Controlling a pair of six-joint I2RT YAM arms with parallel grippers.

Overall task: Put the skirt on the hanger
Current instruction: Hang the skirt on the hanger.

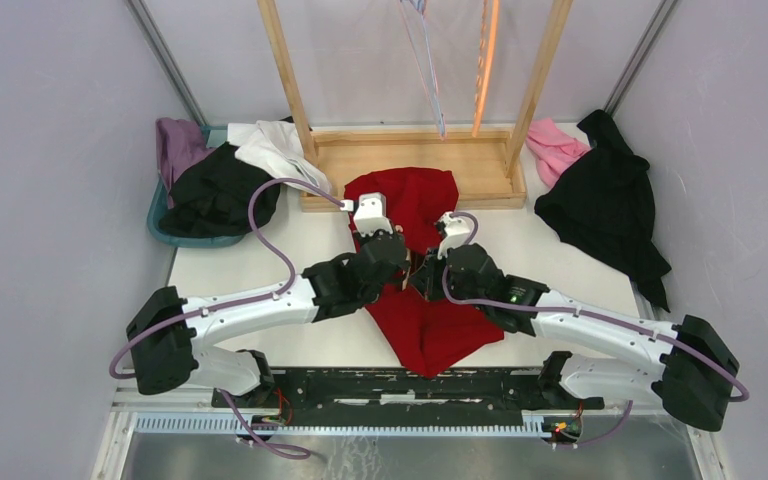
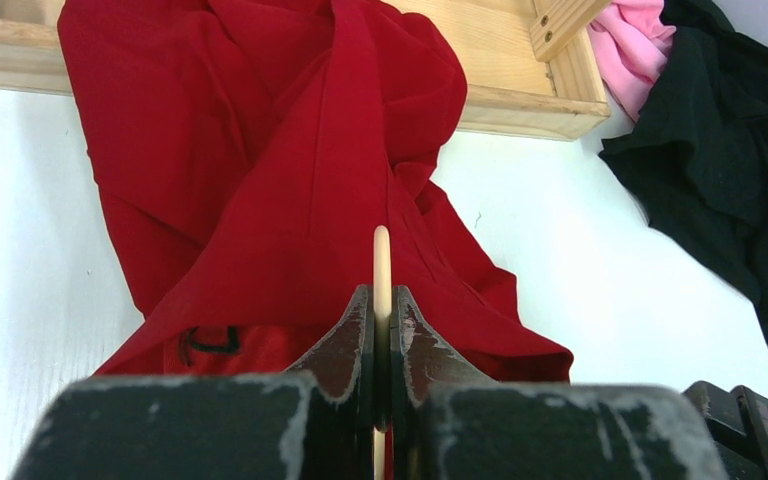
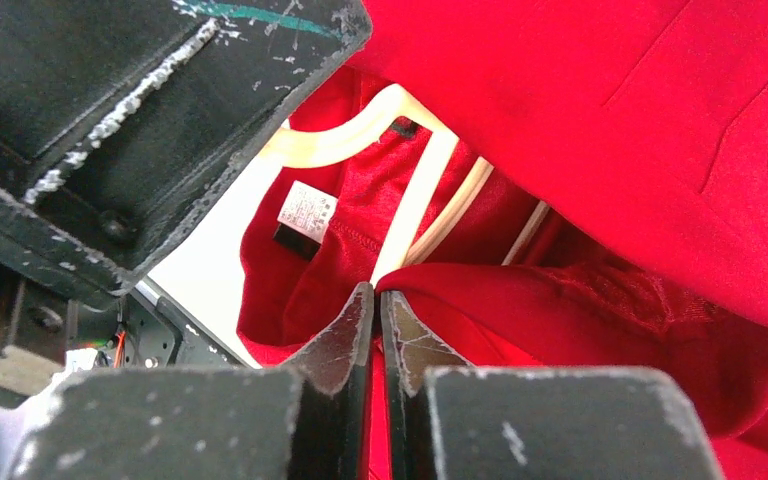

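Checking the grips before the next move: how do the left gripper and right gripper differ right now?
The left gripper is shut on the cream hanger; the right gripper seems shut on the red skirt. The left gripper faces the wooden rack base; the right gripper faces into red folds. Both are shut.

Bright, even, diffuse light in all 3 views. Only faint soft shadows under arms (image 1: 260, 310) on table (image 1: 580, 250). White tabletop nearly blown out in left wrist cam. Red skirt (image 2: 260, 150) v saturated, folds still readable. Closest foreground bit soft in wrist cams.
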